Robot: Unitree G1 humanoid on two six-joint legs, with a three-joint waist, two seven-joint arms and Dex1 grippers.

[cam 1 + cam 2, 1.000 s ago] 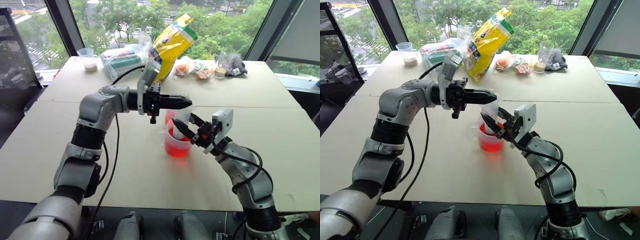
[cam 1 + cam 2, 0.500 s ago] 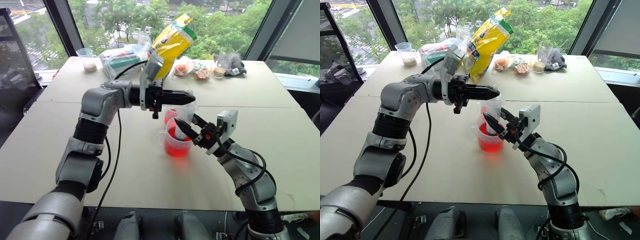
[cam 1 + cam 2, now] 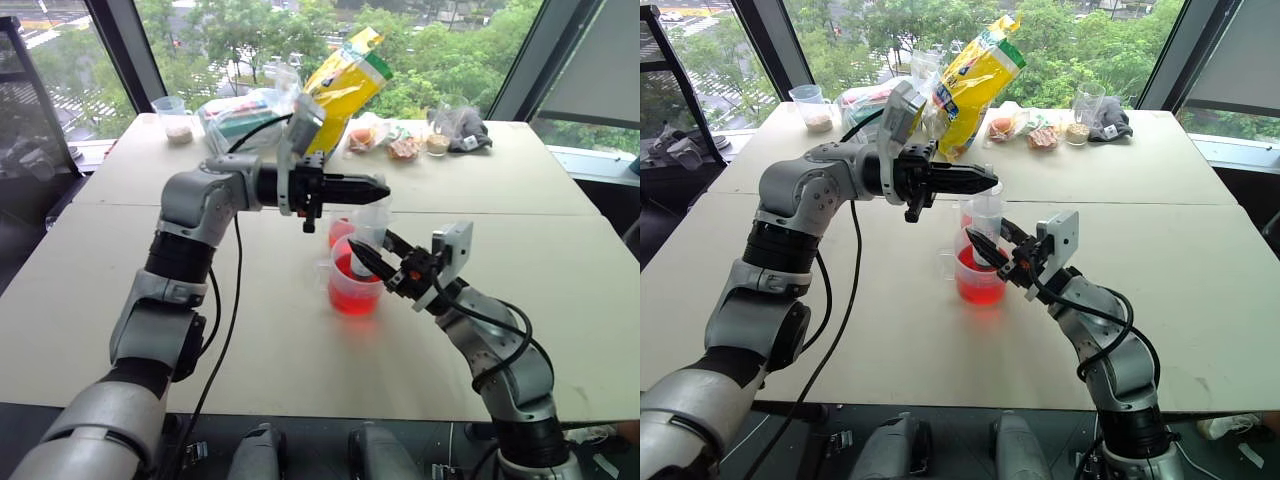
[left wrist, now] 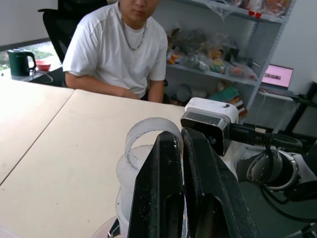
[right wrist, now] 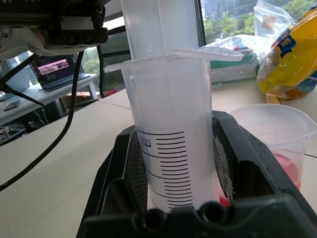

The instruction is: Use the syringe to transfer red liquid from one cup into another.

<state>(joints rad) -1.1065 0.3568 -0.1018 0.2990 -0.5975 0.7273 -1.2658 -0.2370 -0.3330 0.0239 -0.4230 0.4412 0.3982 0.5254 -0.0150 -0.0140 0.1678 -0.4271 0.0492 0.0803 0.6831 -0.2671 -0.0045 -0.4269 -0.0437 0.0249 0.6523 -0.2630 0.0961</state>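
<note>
While the left gripper (image 3: 382, 188), jaws together on the plunger, sits slightly higher than before, the right gripper (image 3: 362, 258) clamps the syringe (image 5: 168, 148) upright in the handled cup (image 3: 354, 290); a second cup with red liquid stands right behind it.

Silver-grey arm shells, black joints, black cables, black two-finger tools, white wrist cameras

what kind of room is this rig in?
Probably an upper-floor office or lab: big windows over treetops, a seated person by cluttered storage shelves, a laptop nearby, and snack bags on the pale worktable.
</note>
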